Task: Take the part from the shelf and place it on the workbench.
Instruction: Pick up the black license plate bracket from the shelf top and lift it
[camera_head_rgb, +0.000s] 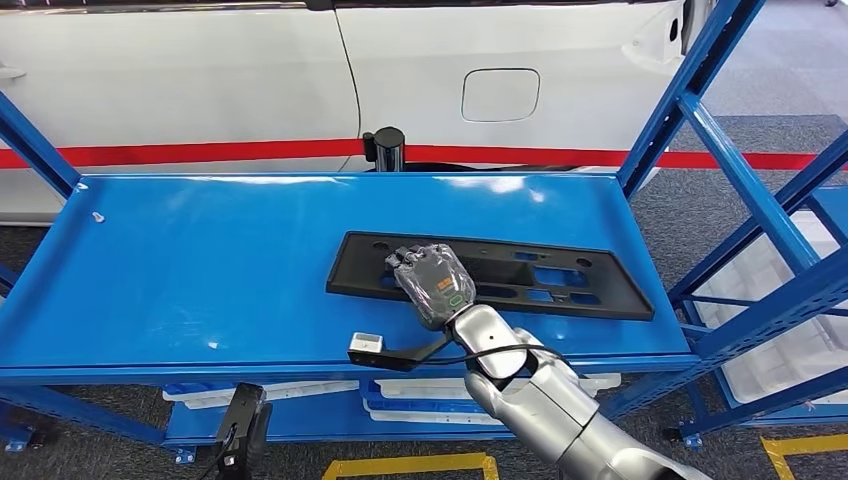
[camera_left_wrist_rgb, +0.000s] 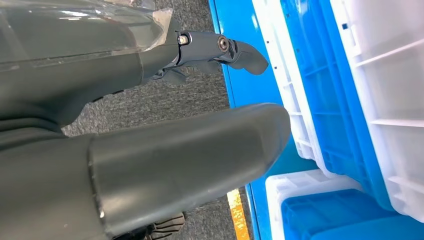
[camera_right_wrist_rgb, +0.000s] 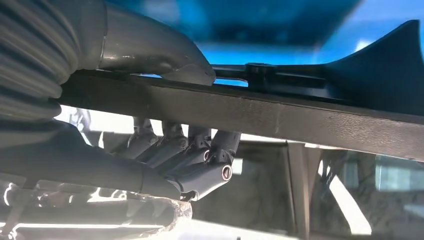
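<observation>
Low in the left of the head view, the left hand (camera_left_wrist_rgb: 150, 150) hangs below the blue shelf (camera_head_rgb: 200, 270) by the stacked white and blue bins (camera_left_wrist_rgb: 350, 100), fingers apart and holding nothing. Right of centre, the long black plastic panel (camera_head_rgb: 560, 280) lies flat on that shelf. The right hand (camera_head_rgb: 432, 283) clamps its near edge, thumb on one face, fingers (camera_right_wrist_rgb: 200, 165) seemingly curled against the other. Lifting well probably means raising it level, because the grip sits off-centre and the far end may sag.

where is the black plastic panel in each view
Head view: black panel lies flat on the blue shelf, right of middle, under the right hand.
Left wrist view: not in it.
Right wrist view: dark bar across the middle.
Shared landmark: the right hand gripping it.
</observation>
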